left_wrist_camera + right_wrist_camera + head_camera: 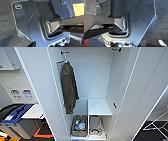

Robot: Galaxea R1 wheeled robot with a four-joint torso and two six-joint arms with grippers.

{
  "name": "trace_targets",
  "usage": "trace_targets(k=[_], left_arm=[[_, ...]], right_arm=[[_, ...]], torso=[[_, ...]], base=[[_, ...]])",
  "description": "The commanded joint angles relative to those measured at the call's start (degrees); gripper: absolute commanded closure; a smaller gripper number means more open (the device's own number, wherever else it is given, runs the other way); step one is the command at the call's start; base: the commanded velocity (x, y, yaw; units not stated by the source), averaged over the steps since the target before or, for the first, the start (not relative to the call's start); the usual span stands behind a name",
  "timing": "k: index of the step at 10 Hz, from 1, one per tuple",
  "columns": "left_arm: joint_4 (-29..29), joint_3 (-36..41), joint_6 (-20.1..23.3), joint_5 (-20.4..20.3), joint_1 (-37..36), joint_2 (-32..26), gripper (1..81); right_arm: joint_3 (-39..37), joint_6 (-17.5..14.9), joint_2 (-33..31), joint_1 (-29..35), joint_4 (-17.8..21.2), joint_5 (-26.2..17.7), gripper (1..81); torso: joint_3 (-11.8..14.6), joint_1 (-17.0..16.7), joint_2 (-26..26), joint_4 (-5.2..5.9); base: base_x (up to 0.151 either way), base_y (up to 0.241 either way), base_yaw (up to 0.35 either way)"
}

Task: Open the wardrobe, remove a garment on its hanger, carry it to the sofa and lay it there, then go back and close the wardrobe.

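Well, jaws first: on the left gripper and on the right gripper alike they stand wide apart, and both wrist cameras look down past the robot's own plate at dark floor (6,25). Moving outward, the wardrobe (97,77) sits dead ahead at twelve o'clock, tall and upright, with its left door (37,84) swung out at ten and its right door (140,92) at two. Inside, an olive-brown jacket (68,87) hangs straight down from a black hook at eleven, its long axis vertical. A second hook (116,49) at one o'clock looks bare. Below are a white shelf (98,107) and a basket (79,127) at six. By my reading, each door lies on its own arm's side, neither arm clearly nearer
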Motion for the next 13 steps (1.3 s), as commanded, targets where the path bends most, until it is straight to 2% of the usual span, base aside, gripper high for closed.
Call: trace_targets(k=[1,2,3,4,5,7,8,9,10,11,12,13], left_arm=[[-3.94,-0.10,-8.03,2.77,0.53,-0.94,1.0],[-4.12,-0.10,-7.97,8.10,0.88,0.02,1.0],[-4.29,-0.10,-5.47,12.00,1.32,1.43,1.0],[-9.51,-0.10,3.38,12.81,1.50,1.88,1.0],[-22.13,-0.10,14.96,13.08,1.33,1.88,1.0],[-49.23,0.17,46.01,15.10,0.19,1.61,1.0],[-63.08,0.17,57.28,15.10,-0.26,1.44,1.0],[-71.59,0.08,62.46,15.10,-0.86,1.52,1.0],[-75.20,-0.09,63.30,15.01,-0.96,1.96,1.0],[-75.31,-0.44,63.39,14.57,-1.05,1.62,1.0],[-75.23,-0.88,63.57,14.39,-1.47,1.18,1.0],[-74.27,-1.06,64.09,14.91,-2.27,1.26,1.0]], right_arm=[[0.10,0.23,-0.15,0.84,0.26,-2.77,1.0],[0.19,0.23,-0.15,0.93,0.26,-2.86,1.0],[0.19,0.24,-0.07,1.18,0.26,-2.77,1.0],[0.54,0.32,0.02,1.45,0.35,-2.86,1.0],[0.98,0.41,-0.07,0.84,0.79,-2.86,1.0],[1.95,0.32,0.02,0.05,2.02,-4.95,1.0],[2.03,-0.35,0.03,0.56,2.10,-6.70,1.0],[1.95,-0.90,0.02,1.80,2.71,-7.92,1.0],[2.12,-6.05,-0.24,2.07,8.32,-9.01,1.0],[2.21,-18.15,-0.49,1.98,19.28,-8.67,1.0],[2.56,-28.93,-0.59,1.98,29.52,-7.52,1.0],[2.39,-33.93,-0.41,2.68,35.92,-7.60,1.0]], torso=[[0.00,0.00,0.00,0.00],[0.00,0.00,0.00,0.00],[0.00,0.00,0.00,0.00],[0.00,0.00,0.00,0.00],[0.00,0.00,0.00,0.00],[0.00,0.00,0.00,0.00],[0.00,0.00,0.00,0.00],[0.00,0.00,0.00,0.00],[0.00,0.00,0.00,0.00],[0.00,0.00,0.00,0.00],[0.00,0.00,0.00,0.00],[0.00,0.00,0.00,0.00]], base=[[0.000,0.000,0.000],[0.000,0.000,0.000],[0.000,0.000,0.000],[0.000,0.000,0.000],[0.000,0.000,0.000],[0.000,0.000,0.000],[0.000,0.000,0.000],[0.000,0.000,0.000],[0.000,0.000,0.000],[0.000,0.000,0.000],[0.000,0.000,0.000],[0.000,0.000,0.000]])
